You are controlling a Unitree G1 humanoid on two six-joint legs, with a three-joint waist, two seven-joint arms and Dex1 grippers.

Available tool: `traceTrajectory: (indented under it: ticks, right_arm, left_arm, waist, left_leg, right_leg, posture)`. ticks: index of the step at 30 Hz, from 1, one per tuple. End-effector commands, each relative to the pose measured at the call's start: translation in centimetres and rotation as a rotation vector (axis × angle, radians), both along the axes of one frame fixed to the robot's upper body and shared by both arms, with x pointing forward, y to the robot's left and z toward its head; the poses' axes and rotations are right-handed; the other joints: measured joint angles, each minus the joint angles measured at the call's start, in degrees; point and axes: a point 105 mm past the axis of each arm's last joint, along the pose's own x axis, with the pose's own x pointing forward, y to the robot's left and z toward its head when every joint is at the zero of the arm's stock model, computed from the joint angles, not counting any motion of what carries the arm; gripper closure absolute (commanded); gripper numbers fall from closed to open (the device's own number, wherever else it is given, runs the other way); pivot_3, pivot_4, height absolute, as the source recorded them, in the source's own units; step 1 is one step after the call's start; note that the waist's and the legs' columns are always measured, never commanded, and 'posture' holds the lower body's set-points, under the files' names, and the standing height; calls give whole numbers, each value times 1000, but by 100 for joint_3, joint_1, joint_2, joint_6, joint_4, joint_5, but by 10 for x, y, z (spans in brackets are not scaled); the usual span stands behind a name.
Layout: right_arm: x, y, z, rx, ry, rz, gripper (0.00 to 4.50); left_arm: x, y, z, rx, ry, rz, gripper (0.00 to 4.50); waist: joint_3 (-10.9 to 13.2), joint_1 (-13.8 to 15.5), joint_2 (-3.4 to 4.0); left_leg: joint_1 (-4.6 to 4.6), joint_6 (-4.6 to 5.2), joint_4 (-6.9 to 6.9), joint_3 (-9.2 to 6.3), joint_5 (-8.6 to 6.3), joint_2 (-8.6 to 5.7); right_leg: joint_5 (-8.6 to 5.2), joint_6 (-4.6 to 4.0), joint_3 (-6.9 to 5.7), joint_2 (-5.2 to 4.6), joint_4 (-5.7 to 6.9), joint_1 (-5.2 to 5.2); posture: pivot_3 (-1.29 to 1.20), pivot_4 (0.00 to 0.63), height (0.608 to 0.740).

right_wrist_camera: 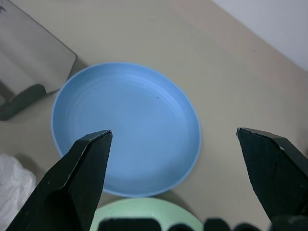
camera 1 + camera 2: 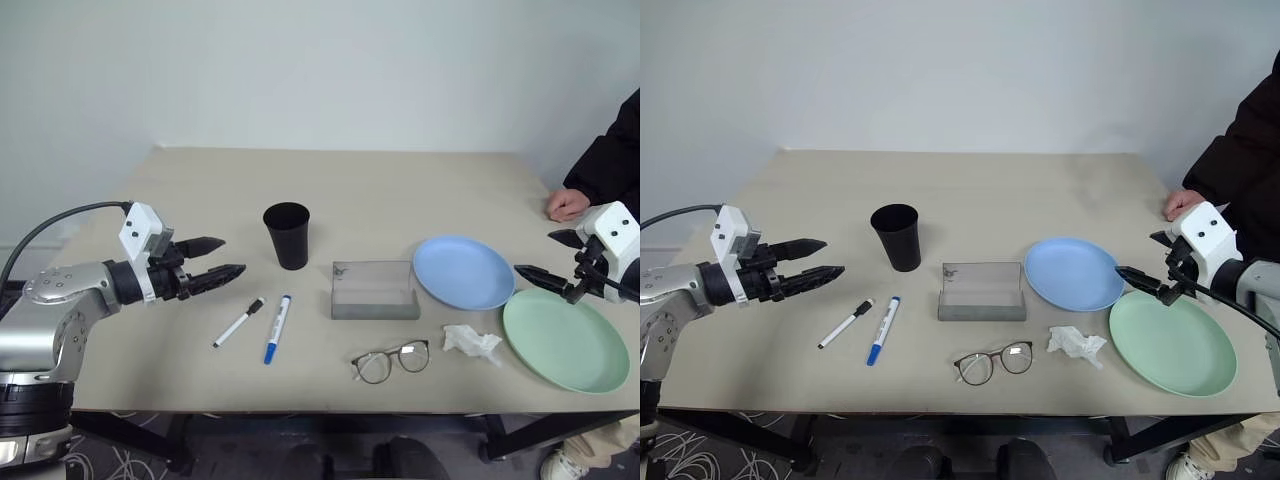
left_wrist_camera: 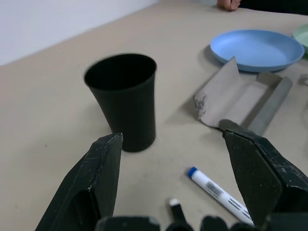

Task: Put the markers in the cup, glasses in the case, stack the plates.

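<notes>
A: We have the left gripper (image 2: 222,258) hanging over the left part of the bench (image 2: 400,180), fingers (image 3: 98,178) spread and holding nothing. The black cup (image 2: 287,235) stands upright just ahead of it.

B: Agreed. Below that gripper lie the two markers, side by side but apart: the black-capped marker (image 2: 238,323) and the blue-capped marker (image 2: 277,327), both flat on the bench and nearer the front edge than the cup.

A: And the grey case (image 2: 374,290) sits open in the middle, its lid standing up on the far side. The glasses (image 2: 390,361) lie in front of it, close to the front edge, lenses toward us.

B: On the right we see the blue plate (image 2: 463,271) just beside the case and the green plate (image 2: 566,340) nearer the right front corner. Their rims look to be touching or nearly so; we cannot tell which.

A: The crumpled tissue (image 2: 472,342) rests between the glasses and the green plate, near both plates.

B: Our right gripper (image 2: 545,258) hovers above the spot where the two plates meet, fingers (image 1: 84,178) wide apart and empty.

A: A person's hand (image 2: 567,204) rests on the far right edge of the bench, behind that gripper.

B: The far half of the bench is bare, and so is the strip between cup and case.
</notes>
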Motion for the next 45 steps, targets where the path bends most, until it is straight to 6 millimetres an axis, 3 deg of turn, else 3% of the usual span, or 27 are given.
traceTrajectory:
  ticks: [1, 14, 19, 31, 45]
  right_arm:
    - [-7, -3, 14, -39, -36, 5, 0]
    - [-45, 5, -11, -102, 174, 138, 0]
    - [-46, 8, -18, -93, 208, 165, 0]
    - [-53, 7, -67, -105, 347, 181, 0]
    - [-53, 11, -106, -85, 387, 119, 0]
  left_arm:
    - [3, -5, 2, 10, -34, -12, 997]
    - [-8, -6, -7, 16, -10, -27, 997]
    - [-14, -7, -4, 31, -8, -25, 997]
    - [-31, -2, -4, 41, 9, 25, 997]
    - [-32, 4, -2, 45, -3, 63, 997]
  waist:
    - [-1, 1, -4]
    - [3, -1, -13]
    - [4, -1, -14]
    - [5, 1, -17]
    - [4, 3, -19]
  left_leg:
    - [1, 0, 0, 0, 0, 1]
    - [7, 1, 0, 1, 0, 4]
    - [7, 0, 1, 2, 0, 4]
    - [13, -1, 1, 3, 0, 6]
    - [15, -2, 0, 7, 0, 7]
  right_leg:
    - [0, 0, -1, 0, 0, 0]
    - [0, 1, -1, 2, 1, 7]
    - [0, 1, -1, 2, 1, 8]
    - [0, 1, -3, 1, 0, 13]
    - [0, 1, -2, 2, 1, 13]
  posture:
    - [0, 0, 709]
    - [0, 0, 709]
    - [0, 0, 709]
    - [0, 0, 709]
    - [0, 0, 709]
